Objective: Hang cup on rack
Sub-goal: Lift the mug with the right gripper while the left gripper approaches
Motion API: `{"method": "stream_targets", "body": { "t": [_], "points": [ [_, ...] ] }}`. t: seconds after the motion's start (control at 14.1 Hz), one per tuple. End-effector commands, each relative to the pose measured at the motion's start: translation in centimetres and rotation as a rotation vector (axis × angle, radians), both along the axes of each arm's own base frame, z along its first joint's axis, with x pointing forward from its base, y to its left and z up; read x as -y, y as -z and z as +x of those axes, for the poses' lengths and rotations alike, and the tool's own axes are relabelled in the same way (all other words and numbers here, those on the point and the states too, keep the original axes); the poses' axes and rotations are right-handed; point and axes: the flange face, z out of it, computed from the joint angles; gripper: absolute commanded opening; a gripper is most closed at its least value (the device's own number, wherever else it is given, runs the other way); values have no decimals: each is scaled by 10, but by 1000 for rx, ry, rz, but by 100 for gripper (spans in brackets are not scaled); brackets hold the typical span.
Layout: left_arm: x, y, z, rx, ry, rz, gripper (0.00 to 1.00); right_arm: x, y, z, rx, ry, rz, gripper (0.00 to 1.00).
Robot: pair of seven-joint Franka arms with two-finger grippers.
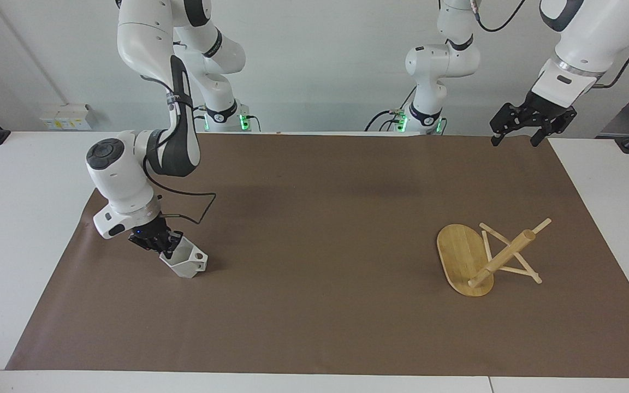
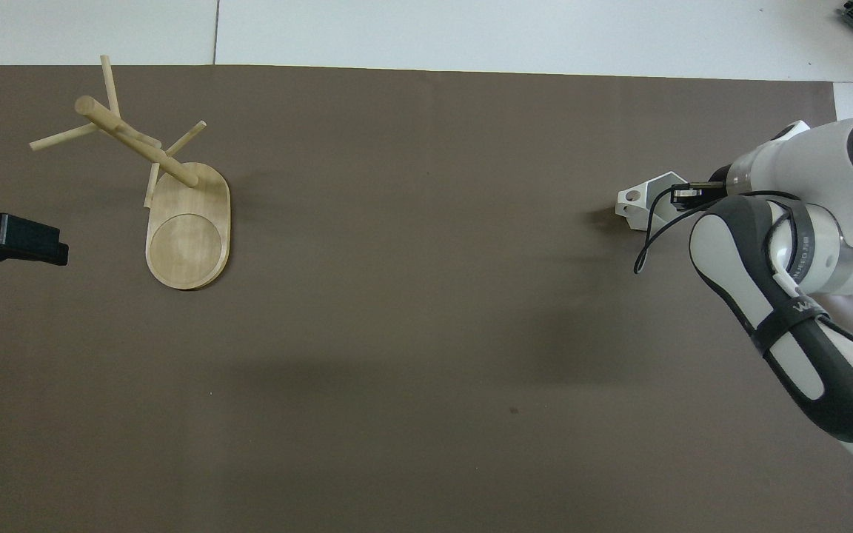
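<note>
The white faceted cup (image 1: pixel 189 262) (image 2: pixel 643 201) rests on the brown mat near the right arm's end, its pierced handle pointing toward the table's middle. My right gripper (image 1: pixel 168 245) (image 2: pixel 682 195) is shut on the cup's rim, one finger inside the mouth. The bamboo rack (image 1: pixel 464 256) (image 2: pixel 188 237) stands upright near the left arm's end, its oval base flat on the mat and its post and pegs rising above it. My left gripper (image 1: pixel 515 141) (image 2: pixel 56 248) hangs open and empty over the mat's edge by the left arm's base, where that arm waits.
The brown mat (image 1: pixel 320 218) covers most of the white table (image 1: pixel 19 180). The right arm's forearm and a looping black cable (image 1: pixel 200 210) hang just above the mat beside the cup.
</note>
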Motion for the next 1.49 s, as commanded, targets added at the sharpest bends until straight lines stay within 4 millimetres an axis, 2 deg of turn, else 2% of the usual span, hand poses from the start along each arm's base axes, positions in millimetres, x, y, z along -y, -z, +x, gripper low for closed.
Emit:
{"method": "stream_targets", "body": {
  "t": [0.0, 0.5, 0.57, 0.64, 0.85, 0.99, 1.21, 1.42],
  "points": [
    [-2, -1, -8, -6, -8, -6, 100, -1, -5, -2, -10, -8, 17, 2],
    [-2, -1, -8, -6, -8, -6, 100, -2, -10, -1, -5, -9, 18, 0],
    [-2, -1, -8, -6, -8, -6, 100, -6, -19, -1, -17, -16, 22, 0],
    [-2, -1, -8, -6, -8, -6, 100, -18, -36, 0, -34, -34, 32, 0],
    [-2, -1, -8, -6, -8, -6, 100, -22, -74, 0, -69, -46, 38, 0],
    [-2, -1, -8, -6, -8, -6, 100, -23, -95, -7, -73, -49, 42, 0],
    [-2, 0, -8, -14, -9, -6, 100, -26, -140, -16, -85, -59, 46, 0],
    [-3, 1, -10, -24, -10, -5, 100, -29, -185, -33, -92, -62, 65, 0]
  ]
}}
